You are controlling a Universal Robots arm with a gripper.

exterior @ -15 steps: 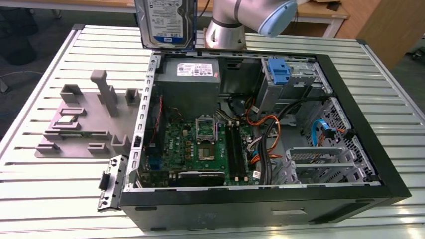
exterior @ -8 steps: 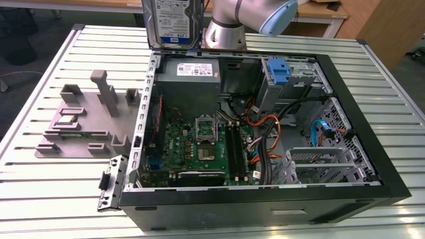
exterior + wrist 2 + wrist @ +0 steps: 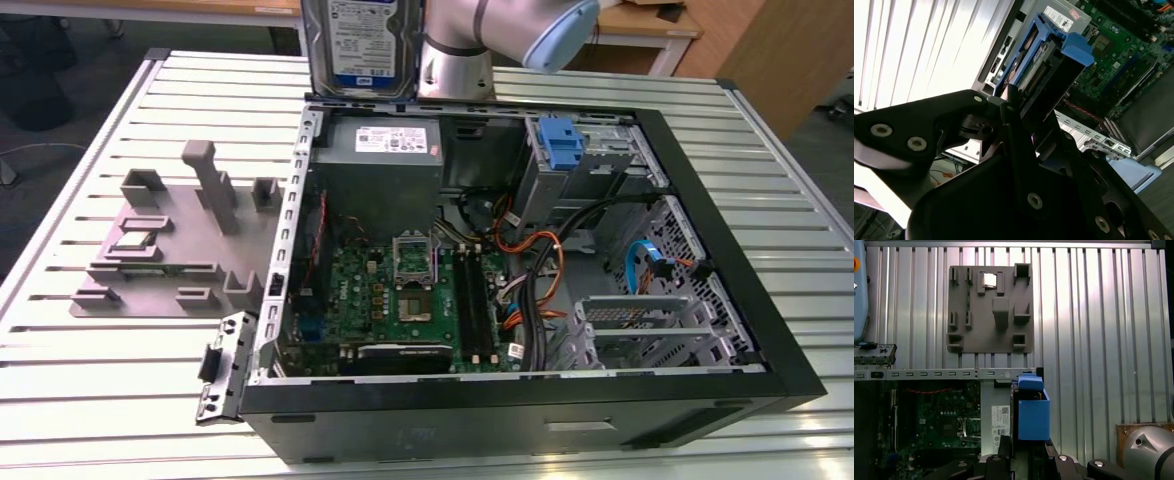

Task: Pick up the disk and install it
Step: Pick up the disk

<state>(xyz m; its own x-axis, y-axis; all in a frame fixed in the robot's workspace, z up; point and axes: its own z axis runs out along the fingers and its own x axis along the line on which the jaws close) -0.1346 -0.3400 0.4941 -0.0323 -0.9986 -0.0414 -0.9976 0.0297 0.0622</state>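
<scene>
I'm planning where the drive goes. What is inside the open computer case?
Inside the case: a green motherboard, a grey power supply, a blue bracket, orange and black cables and a metal drive cage. Whatever lies under the cables and cage is covered.

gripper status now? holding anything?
Gripper: closed, holding the disk, raised at the edge of the open computer case.

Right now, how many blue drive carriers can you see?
2. One frames the disk, gripped by the tool over the case; one bare blue bracket sits mounted inside it. More may be hidden.
</scene>
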